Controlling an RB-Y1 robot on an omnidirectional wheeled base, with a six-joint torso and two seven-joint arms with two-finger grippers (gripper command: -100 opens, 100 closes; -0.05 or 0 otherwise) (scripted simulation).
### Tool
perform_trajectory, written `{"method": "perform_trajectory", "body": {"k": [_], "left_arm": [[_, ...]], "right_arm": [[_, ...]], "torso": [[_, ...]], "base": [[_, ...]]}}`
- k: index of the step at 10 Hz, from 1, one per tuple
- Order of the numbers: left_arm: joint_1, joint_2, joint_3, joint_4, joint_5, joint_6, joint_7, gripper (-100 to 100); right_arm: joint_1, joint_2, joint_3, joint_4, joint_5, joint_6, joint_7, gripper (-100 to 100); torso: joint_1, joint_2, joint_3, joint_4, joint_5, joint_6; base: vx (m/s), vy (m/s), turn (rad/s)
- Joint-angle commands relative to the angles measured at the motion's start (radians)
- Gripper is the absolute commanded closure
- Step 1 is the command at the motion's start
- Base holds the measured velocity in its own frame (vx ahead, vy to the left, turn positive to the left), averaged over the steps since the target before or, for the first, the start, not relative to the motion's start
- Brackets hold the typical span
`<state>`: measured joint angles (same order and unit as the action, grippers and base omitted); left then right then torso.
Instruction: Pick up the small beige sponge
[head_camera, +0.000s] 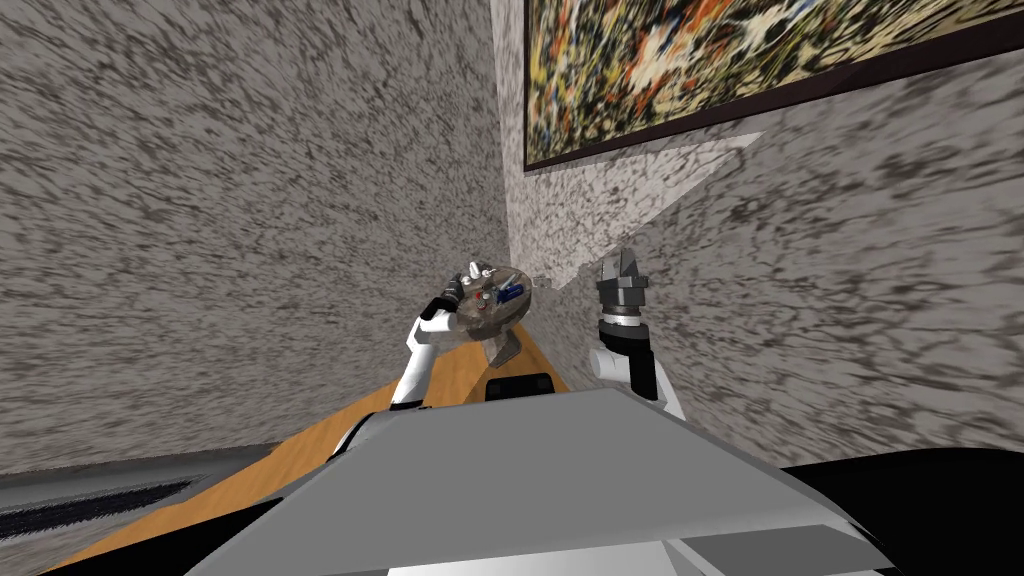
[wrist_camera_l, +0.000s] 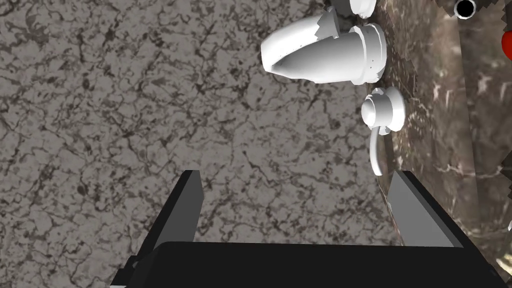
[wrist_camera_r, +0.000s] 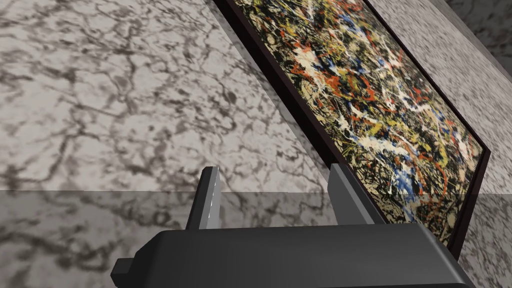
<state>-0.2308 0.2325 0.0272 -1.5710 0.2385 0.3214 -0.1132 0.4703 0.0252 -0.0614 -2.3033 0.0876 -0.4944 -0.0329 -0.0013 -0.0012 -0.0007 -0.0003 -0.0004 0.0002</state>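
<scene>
- Left pincer (wrist_camera_l: 297, 175): blades spread, nothing between them. In the head view it sits at the left rim of the basin, near the centre of the frame.
- Basin (head_camera: 497, 322): round, brown veined stone on a stand, centre of the head frame, above a strip of orange floor (head_camera: 300, 450) that runs to the lower left.
- Spout (wrist_camera_l: 320, 55): white, tapered, fixed on the basin's dark stone edge, ahead of the left pincer's blades.
- Knob (wrist_camera_l: 382, 107): white, with a thin curved lever, just beside the spout and nearer the pincer.
- Small contents of the basin: a red item (head_camera: 482, 297), a blue item (head_camera: 512, 292) and some white bits, all close together.
- Sponge: too small to tell apart from the rest. My judgement is that it lies among the contents of the basin (no beige piece can be singled out).
- Right pincer (wrist_camera_r: 275, 167): blades spread, empty, raised right of centre in the head frame, well apart from the basin.
- Step in hand: the approach — the left arm has reached the basin's rim, and no grasp has begun.
- Next move calls for: turning the left wrist from the wall toward the bowl and finding the sponge. The pincer must then clear the spout and knob, come down with a blade on either side — and only then close.
</scene>
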Motion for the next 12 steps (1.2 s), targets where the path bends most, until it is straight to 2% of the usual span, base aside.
{"method": "perform_trajectory", "body": {"k": [1,2,3,4,5,6,7,9,10,11,12], "left_arm": [[-0.020,0.006,0.001,0.028,0.005,0.034,-0.005,-100],[-0.057,0.018,0.004,0.063,0.014,0.076,-0.012,-100],[-0.057,0.018,0.004,0.077,0.014,0.080,-0.012,-100],[-0.093,0.029,0.007,0.117,0.021,0.116,-0.019,-100],[-0.093,0.029,0.007,0.126,0.021,0.124,-0.019,-100],[-0.128,0.041,0.010,0.165,0.027,0.160,-0.026,-100],[-0.128,0.041,0.010,0.174,0.027,0.167,-0.026,-100],[-0.193,0.063,0.018,0.247,0.038,0.237,-0.037,-100],[-0.193,0.063,0.018,0.269,0.038,0.248,-0.037,-100],[-0.223,0.074,0.022,0.295,0.042,0.286,-0.042,-100],[-0.223,0.074,0.022,0.315,0.042,0.286,-0.042,-100]], "right_arm": [[0.000,0.000,0.000,0.000,0.000,0.000,0.000,0],[0.000,0.000,0.000,0.000,0.000,0.000,0.000,0],[0.000,0.000,0.000,0.000,0.000,0.000,0.000,0],[0.000,0.000,0.000,0.000,0.000,0.000,0.000,0],[0.000,0.000,0.000,0.000,0.000,0.000,0.000,0],[0.000,0.000,0.000,0.000,0.000,0.000,0.000,0],[0.000,0.000,0.000,0.000,0.000,0.000,0.000,0],[0.000,0.000,0.000,0.000,0.000,0.000,0.000,0],[0.000,0.000,0.000,0.000,0.000,0.000,0.000,0],[0.000,0.000,0.000,0.000,0.000,0.000,0.000,0],[0.000,0.000,0.000,0.000,0.000,0.000,0.000,0]], "torso": [[0.000,0.000,0.000,0.000,0.000,0.000],[0.000,0.000,0.000,0.000,0.000,0.000],[0.000,0.000,0.000,0.000,0.000,0.000],[0.000,0.000,0.000,0.000,0.000,0.000],[0.000,0.000,0.000,0.000,0.000,0.000],[0.000,0.000,0.000,0.000,0.000,0.000],[0.000,0.000,0.000,0.000,0.000,0.000],[0.000,0.000,0.000,0.000,0.000,0.000],[0.000,0.000,0.000,0.000,0.000,0.000],[0.000,0.000,0.000,0.000,0.000,0.000],[0.000,0.000,0.000,0.000,0.000,0.000]], "base": [[0.001,-0.027,0.044],[0.001,-0.029,0.068],[0.006,-0.025,0.036],[0.007,-0.027,0.067],[0.004,-0.023,0.032],[0.005,-0.025,0.062],[0.006,-0.022,0.024],[0.007,-0.029,0.055],[0.009,-0.029,0.021],[0.009,-0.026,0.033],[0.009,-0.018,0.016]]}}
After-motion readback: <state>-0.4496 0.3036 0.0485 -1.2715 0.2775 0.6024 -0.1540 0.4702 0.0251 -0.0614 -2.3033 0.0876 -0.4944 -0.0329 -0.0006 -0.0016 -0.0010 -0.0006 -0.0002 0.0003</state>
